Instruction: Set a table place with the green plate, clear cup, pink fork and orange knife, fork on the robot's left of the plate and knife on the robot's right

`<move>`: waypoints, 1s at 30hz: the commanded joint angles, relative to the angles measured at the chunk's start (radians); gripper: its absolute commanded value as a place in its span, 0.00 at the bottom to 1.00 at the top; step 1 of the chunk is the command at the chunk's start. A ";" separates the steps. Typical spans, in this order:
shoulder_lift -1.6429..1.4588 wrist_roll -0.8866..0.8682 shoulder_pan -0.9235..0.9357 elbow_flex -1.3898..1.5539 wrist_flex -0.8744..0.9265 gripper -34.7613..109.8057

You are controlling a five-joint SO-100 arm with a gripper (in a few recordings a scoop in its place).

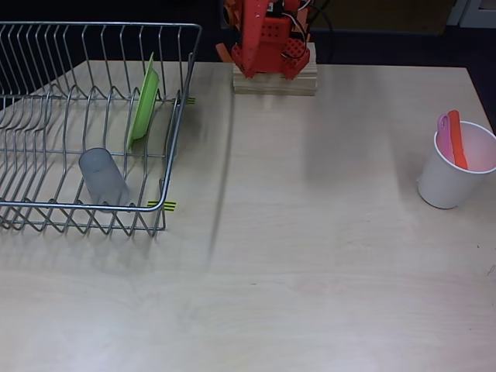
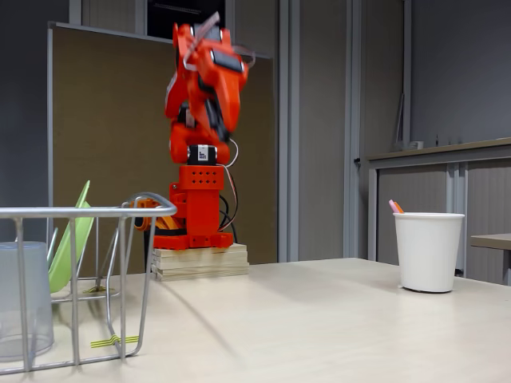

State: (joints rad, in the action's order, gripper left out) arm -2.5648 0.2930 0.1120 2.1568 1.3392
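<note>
Well below and to the left of the folded gripper (image 2: 209,40) in the fixed view, the green plate (image 1: 145,103) stands on edge in the wire rack (image 1: 46,208). It looks light, stiff and slick, so its upper rim seems the best hold. Nearer the rack's front lies the clear cup (image 1: 102,178), probably thin and easily squeezed. Far right, the pink fork (image 1: 444,132) and orange knife (image 1: 457,139) stand in a white cup (image 1: 449,182). Whether the gripper is spread, I cannot tell. No writing is readable.

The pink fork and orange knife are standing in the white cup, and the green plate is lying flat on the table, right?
Not quite. The overhead view shows the green plate standing on edge in the wire dish rack. The pink fork and orange knife are in the white cup.
</note>
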 commanded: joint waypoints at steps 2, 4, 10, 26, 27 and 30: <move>0.135 -0.569 0.120 -0.198 -0.003 0.29; 0.158 -1.019 0.207 -0.219 0.060 0.29; 0.181 -0.925 0.468 -0.202 0.167 0.29; 0.235 -1.218 0.764 0.089 0.071 0.49; 0.249 -1.209 0.764 0.095 0.057 0.50; 0.296 -1.167 0.775 0.106 0.011 0.51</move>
State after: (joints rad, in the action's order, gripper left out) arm -2.2795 -0.9050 0.8667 2.2519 1.3852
